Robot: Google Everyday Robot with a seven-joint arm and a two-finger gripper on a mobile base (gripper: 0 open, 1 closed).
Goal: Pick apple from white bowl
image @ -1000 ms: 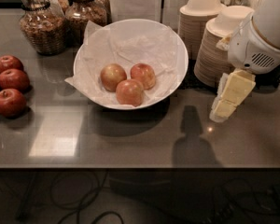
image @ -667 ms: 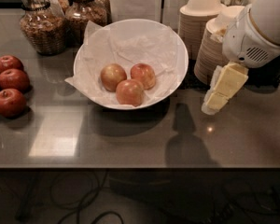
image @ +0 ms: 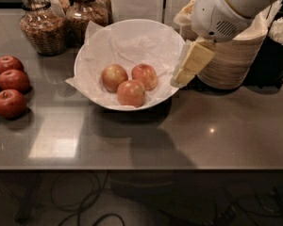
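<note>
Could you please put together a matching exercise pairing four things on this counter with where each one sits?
Column one:
1. gripper
2. blush apples
3. dark red apples
4. glass jars

Column two:
A. at the left edge of the counter
B. inside the white bowl
C. at the back left of the counter
D. at the white bowl's right rim

Pairs: 1-D, 2-B, 3-A, 4-C

Table (image: 226, 135) bears white bowl (image: 137, 29), red apples (image: 13, 80), jars (image: 40, 25); gripper (image: 181, 76) at bowl's rim.
</note>
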